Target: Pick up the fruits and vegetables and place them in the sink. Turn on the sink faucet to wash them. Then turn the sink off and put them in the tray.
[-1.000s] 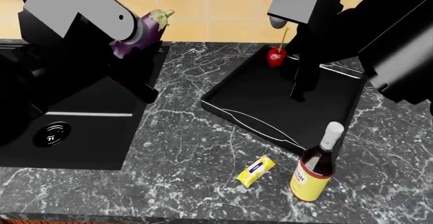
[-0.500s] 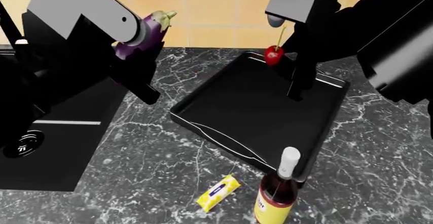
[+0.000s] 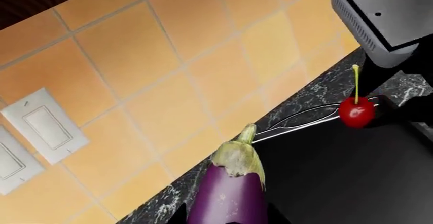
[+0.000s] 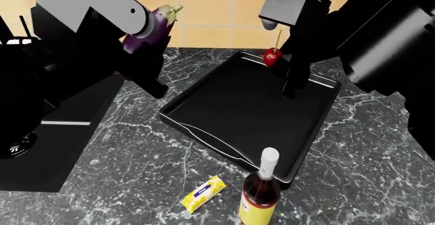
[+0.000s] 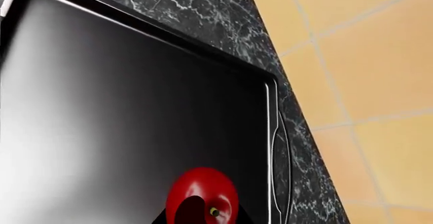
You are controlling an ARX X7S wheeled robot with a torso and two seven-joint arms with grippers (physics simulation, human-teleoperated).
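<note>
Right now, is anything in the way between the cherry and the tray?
No, nothing visible. The cherry hangs from the right end effector above the far corner of the tray, and the tray's black floor below it looks bare.

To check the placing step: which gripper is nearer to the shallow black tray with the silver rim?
Right. The right gripper holds the red cherry over the tray's far end; the left gripper holds the purple eggplant off its side.
</note>
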